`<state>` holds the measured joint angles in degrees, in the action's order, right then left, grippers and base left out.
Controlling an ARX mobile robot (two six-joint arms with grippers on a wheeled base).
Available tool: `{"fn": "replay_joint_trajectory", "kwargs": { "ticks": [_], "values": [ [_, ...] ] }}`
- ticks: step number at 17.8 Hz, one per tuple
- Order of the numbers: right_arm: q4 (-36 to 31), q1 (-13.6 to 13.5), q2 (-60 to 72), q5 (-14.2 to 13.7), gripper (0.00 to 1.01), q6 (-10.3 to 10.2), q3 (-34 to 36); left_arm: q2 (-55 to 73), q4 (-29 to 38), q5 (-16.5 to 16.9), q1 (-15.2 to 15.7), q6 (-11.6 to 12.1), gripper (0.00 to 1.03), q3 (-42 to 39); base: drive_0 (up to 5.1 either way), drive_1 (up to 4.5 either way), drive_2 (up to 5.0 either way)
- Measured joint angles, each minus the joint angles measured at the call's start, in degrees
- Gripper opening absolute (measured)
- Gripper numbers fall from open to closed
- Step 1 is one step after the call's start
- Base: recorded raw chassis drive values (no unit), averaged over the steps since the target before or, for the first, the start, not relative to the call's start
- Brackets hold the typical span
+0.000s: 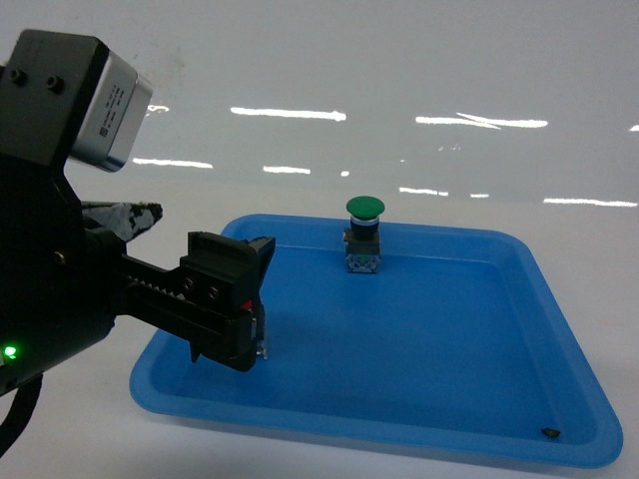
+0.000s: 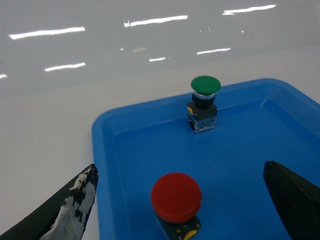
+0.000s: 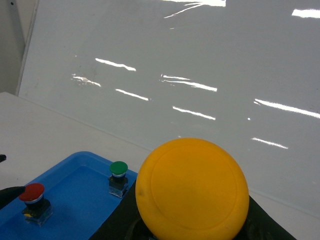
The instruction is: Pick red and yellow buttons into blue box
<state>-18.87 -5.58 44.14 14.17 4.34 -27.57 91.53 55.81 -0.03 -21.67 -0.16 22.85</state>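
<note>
The red button (image 2: 176, 197) stands upright inside the blue box (image 2: 102, 150), near its left wall. My left gripper (image 2: 182, 200) is open, with one finger on each side of the button and touching nothing. Its worn left finger (image 2: 75, 205) hangs outside the box wall. In the right wrist view the yellow button (image 3: 192, 189) fills the foreground, with my right gripper (image 3: 192, 222) shut on it, above and to the right of the box (image 3: 75, 182). The red button (image 3: 31, 193) shows there too. The right gripper does not show in the head view.
A green-capped button (image 1: 364, 235) stands upright in the box (image 1: 559, 299) near its far wall. A small dark speck (image 1: 549, 433) lies at the box's front right corner. The box rests on a glossy white table, and my left arm (image 1: 60, 269) fills the left of the head view.
</note>
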Motion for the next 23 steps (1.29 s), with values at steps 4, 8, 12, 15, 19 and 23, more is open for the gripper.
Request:
{"fn": "replay_joint_trajectory", "kwargs": {
  "ticks": [4, 8, 12, 15, 19, 23],
  "values": [
    [0.0, 0.0, 0.0, 0.0, 0.28, 0.0, 0.0, 1.0, 0.2, -2.8, 0.4, -2.0, 0.98, 0.4, 0.0, 0.0, 0.0],
    [0.0, 0.0, 0.0, 0.0, 0.28, 0.0, 0.0, 0.9, 0.2, -2.8, 0.4, -1.4, 0.98, 0.4, 0.0, 0.0, 0.0],
    [0.0, 0.0, 0.0, 0.0, 0.28, 0.0, 0.0, 7.4, 1.2, -0.7, 0.3, -1.2, 0.98, 2.9, 0.0, 0.0, 0.0],
    [0.0, 0.0, 0.0, 0.0, 0.28, 0.0, 0.0, 11.6, 3.1, -0.1, -1.3, -0.6, 0.98, 6.0, 0.0, 0.0, 0.0],
    [0.0, 0.0, 0.0, 0.0, 0.28, 0.0, 0.0, 14.7, 3.0, 0.2, -2.7, -0.4, 0.98, 7.6, 0.0, 0.0, 0.0],
    [0.0, 0.0, 0.0, 0.0, 0.28, 0.0, 0.0, 18.7, 2.5, 0.2, -2.7, 0.7, 0.98, 8.1, 0.0, 0.0, 0.0]
  ]
}}
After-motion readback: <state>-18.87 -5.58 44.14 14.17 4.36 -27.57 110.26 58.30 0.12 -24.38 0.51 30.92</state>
